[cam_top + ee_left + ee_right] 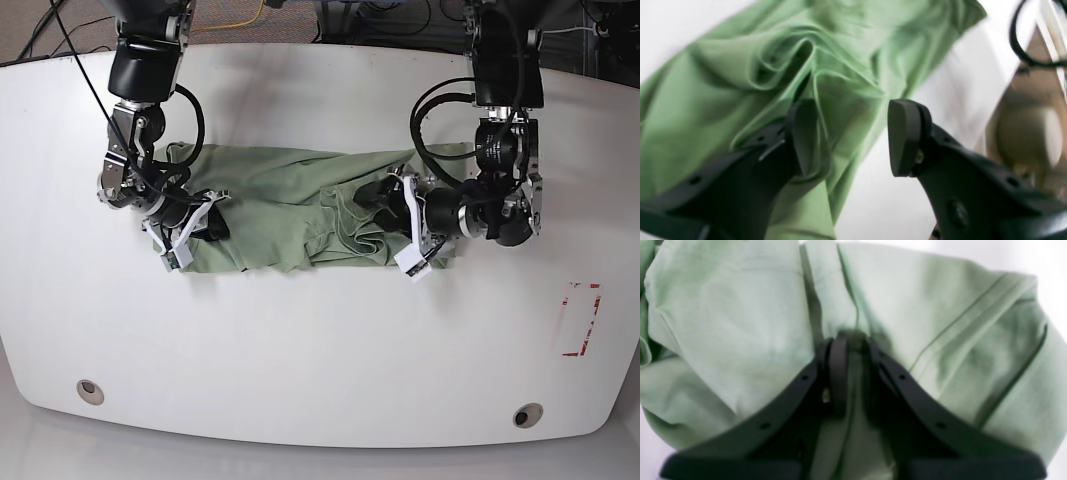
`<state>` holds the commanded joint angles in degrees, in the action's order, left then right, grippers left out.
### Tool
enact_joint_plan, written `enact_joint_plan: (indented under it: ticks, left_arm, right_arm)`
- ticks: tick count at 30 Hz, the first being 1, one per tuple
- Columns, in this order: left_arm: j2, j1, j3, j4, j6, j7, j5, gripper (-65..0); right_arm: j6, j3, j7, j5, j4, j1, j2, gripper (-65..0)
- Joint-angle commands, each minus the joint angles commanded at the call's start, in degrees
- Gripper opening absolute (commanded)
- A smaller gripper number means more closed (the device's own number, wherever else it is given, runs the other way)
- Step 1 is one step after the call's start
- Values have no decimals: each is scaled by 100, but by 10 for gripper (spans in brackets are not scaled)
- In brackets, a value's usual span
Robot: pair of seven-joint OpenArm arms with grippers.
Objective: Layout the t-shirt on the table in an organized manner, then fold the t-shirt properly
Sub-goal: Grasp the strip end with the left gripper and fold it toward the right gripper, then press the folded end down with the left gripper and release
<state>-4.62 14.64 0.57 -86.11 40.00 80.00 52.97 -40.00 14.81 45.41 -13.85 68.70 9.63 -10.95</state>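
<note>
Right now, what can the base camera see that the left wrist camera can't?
Only the base view shows the whole white table, its two grey holes, the red tape mark, and the right tool shut on the t-shirt.

Only the left wrist view shows, close up, the left tool open, one finger against a deep fold and the other finger over bare table.

Both show the crumpled green shirt, the white tabletop and the left tool.

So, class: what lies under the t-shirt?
The t-shirt lies bunched on the white table, bare around it. Anything beneath the folds is covered and cannot be seen.
</note>
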Motion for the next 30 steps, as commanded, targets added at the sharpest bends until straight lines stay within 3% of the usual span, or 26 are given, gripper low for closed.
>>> enact_joint_plan:
  ticks: [6,15,20,27,30]
  left_arm:
    - [-132,193,484,0,0,0,475,-331]
    - [-668,229,88,9,0,-101,633,-331]
    - [-958,185,-18,9,0,-382,193,-331]
    - [-941,18,-9,9,0,-541,-642,-331]
    - [-774,-44,9,62,0,-549,-923,-331]
  right_arm:
    - [0,0,0,0,0,0,0,-563]
    - [0,0,0,0,0,9,0,-563]
    - [0,0,0,-9,0,0,0,-563]
    - [0,0,0,0,0,0,0,-563]
    - [0,0,0,0,0,9,0,-563]
